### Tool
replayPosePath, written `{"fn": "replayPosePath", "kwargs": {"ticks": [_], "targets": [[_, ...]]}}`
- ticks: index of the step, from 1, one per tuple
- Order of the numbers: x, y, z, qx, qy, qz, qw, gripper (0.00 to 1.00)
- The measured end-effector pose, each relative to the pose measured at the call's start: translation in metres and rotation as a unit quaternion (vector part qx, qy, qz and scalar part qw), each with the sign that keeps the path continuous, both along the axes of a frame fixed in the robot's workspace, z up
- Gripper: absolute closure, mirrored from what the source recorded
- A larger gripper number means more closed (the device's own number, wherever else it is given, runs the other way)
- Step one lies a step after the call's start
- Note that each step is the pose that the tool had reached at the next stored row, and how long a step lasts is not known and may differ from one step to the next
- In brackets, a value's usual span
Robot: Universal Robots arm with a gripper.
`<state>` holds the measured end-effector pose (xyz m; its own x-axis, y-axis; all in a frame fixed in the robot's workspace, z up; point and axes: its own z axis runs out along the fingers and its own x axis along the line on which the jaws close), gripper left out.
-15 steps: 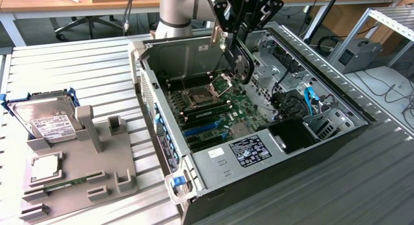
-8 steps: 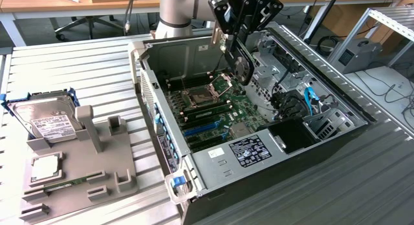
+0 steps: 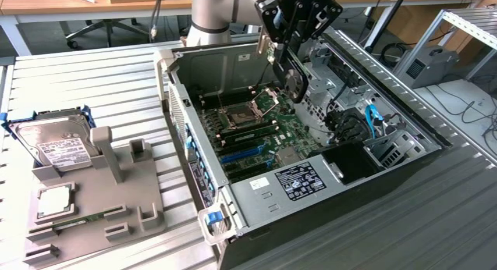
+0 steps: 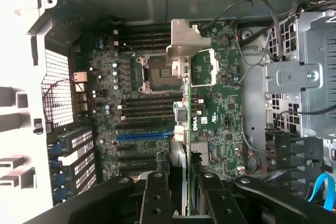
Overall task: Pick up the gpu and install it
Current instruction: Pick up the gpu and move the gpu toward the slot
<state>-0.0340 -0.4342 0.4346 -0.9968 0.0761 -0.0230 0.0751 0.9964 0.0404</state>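
Note:
My gripper (image 3: pixel 284 44) is shut on the gpu (image 3: pixel 293 78), a thin green card with a black round fan, and holds it on edge above the open computer case (image 3: pixel 174 101). The card hangs over the far part of the motherboard (image 3: pixel 256 133), clear of the board. In the wrist view the gpu (image 4: pixel 184 40) is seen edge-on between my black fingers (image 4: pixel 156 195), with its silver end bracket furthest from the gripper (image 4: pixel 182 184). Its edge lines up beside the processor socket (image 4: pixel 157 69) and above the blue slot (image 4: pixel 144 136).
A grey fixture plate (image 3: pixel 136 215) at the exterior view's left carries a silver hard drive (image 3: pixel 50 145), a processor (image 3: pixel 54 200) and a memory stick (image 3: pixel 78 219). Inside the case sit the power supply (image 3: pixel 299 180), a black shroud (image 3: pixel 353 162) and drive cage with cables (image 3: pixel 350 116).

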Motion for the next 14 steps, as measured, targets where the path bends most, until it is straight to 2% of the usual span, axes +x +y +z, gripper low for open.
{"fn": "replayPosePath", "kwargs": {"ticks": [14], "targets": [[0.016,0.0014,-0.0043,0.0001,0.0009,0.0,1.0,0.74]]}}
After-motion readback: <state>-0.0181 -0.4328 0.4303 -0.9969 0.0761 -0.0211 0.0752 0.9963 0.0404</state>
